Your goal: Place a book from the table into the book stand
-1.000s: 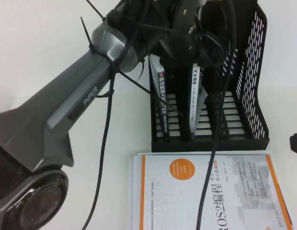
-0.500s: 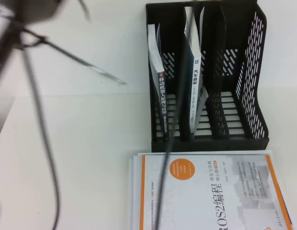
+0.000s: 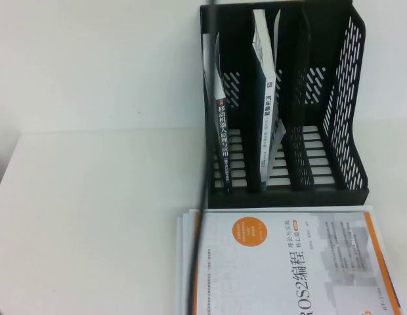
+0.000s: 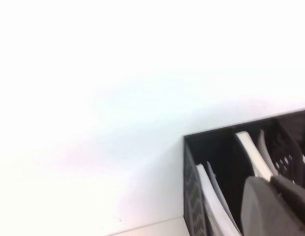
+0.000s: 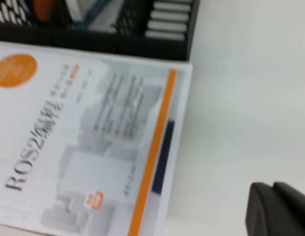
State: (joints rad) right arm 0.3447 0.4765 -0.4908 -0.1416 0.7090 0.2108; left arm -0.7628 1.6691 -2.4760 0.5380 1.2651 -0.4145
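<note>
Left tool (image 4: 275, 206) shut, empty-handed.

On the white book with the orange stripe and orange circle (image 3: 282, 262), lying flat on the plain white tabletop (image 3: 92, 216) at the near edge in front of the black plastic three-slot rack (image 3: 348, 118), I read "ROS2" followed by large Chinese characters, running sideways along the cover; my right wrist view (image 5: 78, 142) shows the same "ROS2". The small print in its orange circle is too fine for me to read.

In the rack's left slot, the black-spined book with an orange mark (image 3: 223, 141) carries white Chinese lettering down its spine. In the middle slot, the dark blue-covered book with the white spine (image 3: 268, 125) also bears dark Chinese characters.
</note>
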